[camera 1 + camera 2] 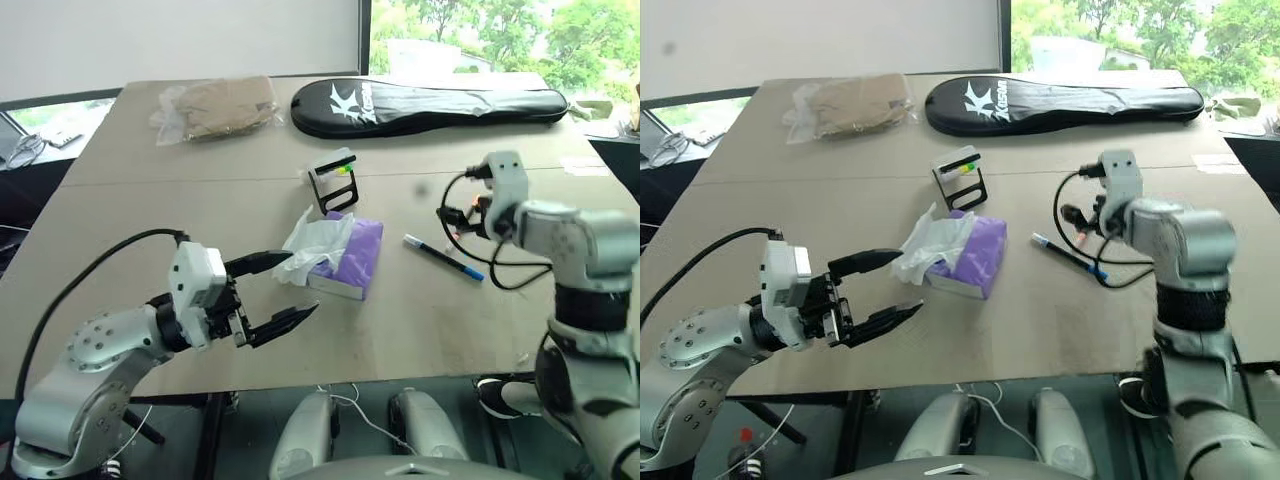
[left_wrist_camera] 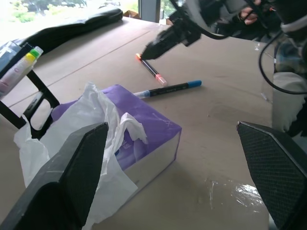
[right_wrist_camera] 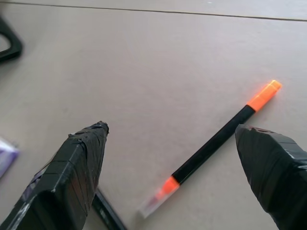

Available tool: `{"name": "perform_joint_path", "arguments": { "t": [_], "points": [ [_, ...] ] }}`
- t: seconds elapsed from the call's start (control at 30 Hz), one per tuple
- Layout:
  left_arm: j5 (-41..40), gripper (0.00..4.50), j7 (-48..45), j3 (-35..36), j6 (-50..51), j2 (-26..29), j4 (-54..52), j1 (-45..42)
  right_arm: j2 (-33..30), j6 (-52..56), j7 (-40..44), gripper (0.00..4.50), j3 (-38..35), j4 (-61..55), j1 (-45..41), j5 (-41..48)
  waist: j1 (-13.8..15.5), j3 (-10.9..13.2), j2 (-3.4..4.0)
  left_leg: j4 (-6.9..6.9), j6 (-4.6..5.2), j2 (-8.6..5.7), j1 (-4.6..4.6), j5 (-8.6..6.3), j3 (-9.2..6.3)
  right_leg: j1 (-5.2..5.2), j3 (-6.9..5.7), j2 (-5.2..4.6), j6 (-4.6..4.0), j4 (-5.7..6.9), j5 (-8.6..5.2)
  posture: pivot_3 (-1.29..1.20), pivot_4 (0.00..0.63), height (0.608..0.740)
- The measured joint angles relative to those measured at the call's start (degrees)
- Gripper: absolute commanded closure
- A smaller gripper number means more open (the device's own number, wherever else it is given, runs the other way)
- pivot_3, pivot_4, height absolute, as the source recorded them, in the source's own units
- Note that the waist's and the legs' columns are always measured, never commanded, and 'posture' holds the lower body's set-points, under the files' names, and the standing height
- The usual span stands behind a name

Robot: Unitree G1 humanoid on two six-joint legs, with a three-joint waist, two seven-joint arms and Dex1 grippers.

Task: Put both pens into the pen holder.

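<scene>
My left gripper (image 1: 275, 295) hangs spread and empty near the tissue pack (image 1: 345, 255).

My right gripper (image 3: 172, 158) (also spread, holding nothing) hovers over the orange-capped pen (image 3: 216, 143), which lies flat on the table (image 1: 200, 200), its length slanting across the gap between my fingers. The black pen with the blue end (image 1: 443, 257) lies just beside it, cut off in the right wrist view. The pen holder (image 1: 333, 180) stands beyond the tissues, to the left of both pens, with a green and yellow marker already inside.
</scene>
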Motion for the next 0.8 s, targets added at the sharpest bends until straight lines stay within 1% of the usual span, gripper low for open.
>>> {"name": "perform_joint_path", "arguments": {
  "t": [0.07,0.17,0.2,0.27,0.3,0.37,0.43,0.47,0.5,0.53,0.6,0.63,0.67,0.7,0.73,0.8],
  "points": [
    [-2.4,0.03,0.7,0.0,1.3,0.8,-0.7,-3.1,1.2,0.4,-1.8,0.00,0.7,5.7,-1.6,-1.5,0.1,0.0,0.01,-0.02,-0.03,-0.10,-0.10,0.02,-0.02,-0.03,-0.04,-0.08,0.02,-0.07,0.00,0.00,0.150,0.740],
    [-4.9,0.00,2.4,0.1,2.3,1.0,-0.7,-6.9,0.9,0.6,-3.0,0.77,1.7,10.6,-2.6,-3.4,-0.2,0.0,0.01,0.00,-0.14,-0.15,-0.18,0.09,0.09,-0.09,-0.11,-0.11,0.05,-0.13,0.01,0.00,0.150,0.740],
    [-5.7,0.00,3.2,0.1,2.7,0.9,-0.4,-8.4,0.4,0.2,-2.9,1.24,2.8,11.4,-2.7,-3.8,-0.3,0.0,0.01,0.00,-0.13,-0.15,-0.16,0.08,0.11,-0.09,-0.11,-0.10,0.06,-0.13,0.01,0.00,0.150,0.740],
    [-6.7,0.00,4.1,0.1,2.7,0.6,-0.2,-10.5,-0.3,0.0,-2.3,1.79,4.1,11.6,-2.8,-4.0,-0.4,0.0,0.00,-0.01,0.07,-0.13,-0.11,-0.04,0.09,-0.07,-0.14,-0.07,0.05,-0.08,0.01,0.00,0.150,0.740],
    [-6.9,0.00,4.7,0.0,2.7,0.4,0.2,-11.3,-0.7,-0.3,-1.6,2.19,5.2,11.6,-2.7,-4.0,-0.5,0.0,0.00,-0.03,0.08,-0.12,-0.06,-0.04,0.09,-0.06,-0.14,-0.04,0.05,-0.04,0.00,0.00,0.150,0.740],
    [-7.1,0.00,5.4,0.0,2.8,0.2,0.3,-11.6,-1.0,-0.4,-0.8,2.91,6.2,11.4,-2.5,-3.9,-0.5,0.0,0.00,-0.03,0.08,-0.10,0.00,-0.04,0.08,-0.02,-0.14,0.00,0.04,0.00,0.00,0.00,0.150,0.740],
    [-7.2,0.00,6.2,-0.2,3.2,-0.2,0.3,-11.7,-1.4,-0.7,0.0,3.77,7.0,11.0,-2.2,-3.9,-0.4,0.0,0.00,-0.02,0.09,-0.10,0.05,-0.05,0.07,0.04,-0.16,0.00,0.05,0.00,0.00,0.00,0.150,0.740],
    [-7.3,0.00,7.2,-0.5,3.6,-0.4,0.3,-11.8,-1.5,-0.9,0.3,3.92,7.2,10.7,-1.9,-3.9,-0.3,0.0,-0.01,0.00,0.09,-0.12,0.05,-0.05,0.05,0.08,-0.19,0.02,0.05,0.00,0.00,0.00,0.150,0.740],
    [-8.2,0.00,9.1,-0.9,4.5,-1.2,0.3,-12.2,-1.6,-1.2,0.4,4.40,7.3,9.9,-1.2,-3.9,-0.2,0.0,-0.01,0.02,0.10,-0.15,0.07,-0.04,0.01,0.14,-0.23,0.01,0.07,0.00,0.00,0.00,0.150,0.740],
    [-10.0,0.00,12.3,-1.4,6.1,-2.4,0.3,-13.6,-1.9,-1.9,0.5,4.49,7.1,8.7,-0.1,-3.9,0.1,0.0,-0.03,0.09,0.10,-0.19,0.06,-0.05,-0.08,0.19,-0.31,0.01,0.08,-0.01,0.00,0.00,0.150,0.740],
    [-13.0,0.00,16.9,-1.9,8.5,-3.2,0.4,-15.6,-2.0,-3.2,0.8,4.49,6.5,7.4,1.3,-3.8,0.1,0.0,-0.06,0.17,0.11,-0.21,0.03,-0.05,-0.13,0.22,-0.35,-0.01,0.10,-0.01,0.01,0.00,0.150,0.740],
    [-16.5,0.00,21.3,-2.1,11.2,-3.1,0.6,-17.4,-2.2,-4.0,1.9,4.49,5.0,5.6,2.8,-2.9,0.1,0.0,-0.05,0.17,0.11,-0.22,0.03,-0.05,-0.13,0.22,-0.36,-0.01,0.10,0.00,0.01,0.00,0.150,0.740],
    [-23.1,0.00,28.2,-2.8,15.2,-2.4,1.7,-20.2,-3.1,-5.0,4.5,4.49,2.7,2.0,5.3,-0.6,0.3,0.0,-0.06,0.18,0.11,-0.22,-0.01,-0.05,-0.24,0.21,-0.38,-0.06,0.11,0.01,0.01,0.00,0.150,0.740],
    [-26.5,0.00,31.7,-3.0,16.8,-2.0,2.6,-21.5,-3.4,-5.3,6.0,4.49,1.9,0.0,6.4,0.8,0.2,0.0,-0.05,0.21,0.11,-0.18,-0.05,-0.05,-0.26,0.16,-0.36,-0.10,0.12,0.01,0.01,0.00,0.150,0.740],
    [-34.2,0.00,38.3,-4.2,19.1,-1.7,5.2,-24.1,-3.8,-6.2,9.3,4.49,-0.5,-5.2,7.9,4.0,-0.2,0.1,0.00,0.20,0.11,-0.18,-0.05,-0.05,-0.24,0.14,-0.39,-0.10,0.12,0.06,0.01,0.00,0.150,0.740],
    [-44.2,0.00,45.6,-7.0,20.0,-2.6,8.9,-27.6,-4.0,-6.4,14.5,4.49,-4.6,-14.1,10.0,10.8,-0.4,0.1,0.04,0.16,0.11,-0.12,-0.05,-0.05,-0.22,0.09,-0.37,-0.07,0.12,0.07,0.01,0.00,0.150,0.740]
  ]
}}
